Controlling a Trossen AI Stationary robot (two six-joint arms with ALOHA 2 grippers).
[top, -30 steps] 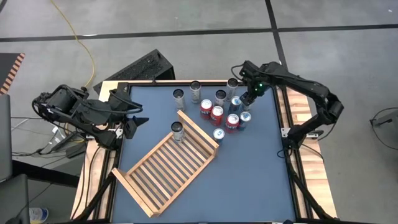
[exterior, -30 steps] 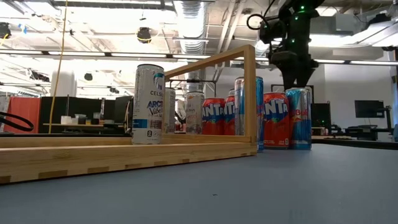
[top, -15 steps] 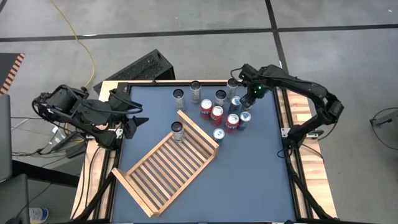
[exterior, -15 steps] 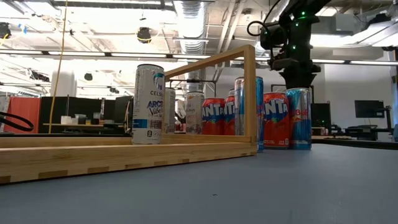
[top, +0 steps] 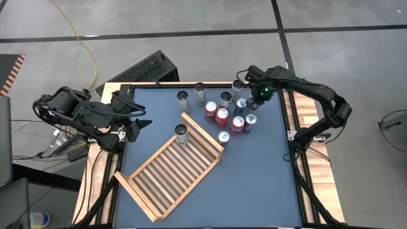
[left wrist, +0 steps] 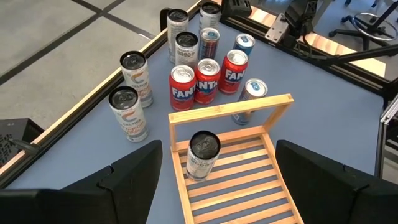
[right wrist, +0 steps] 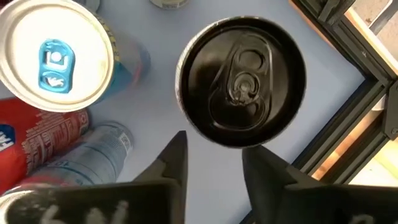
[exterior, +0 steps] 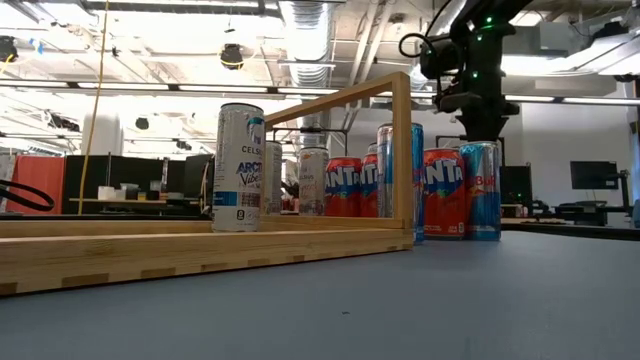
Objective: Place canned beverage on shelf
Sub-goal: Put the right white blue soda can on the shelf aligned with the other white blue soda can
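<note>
- Right end effector is hovering directly over a black-topped can at the far right of the can cluster, its fingers closing and gripping nothing.
- Left end effector is waiting at the tabletop's left edge, fingers spread wide.
- Wooden shelf is lying flat near the tabletop's middle, carrying one white can upright at its far end.
- Red cans are standing just beyond the shelf.
</note>
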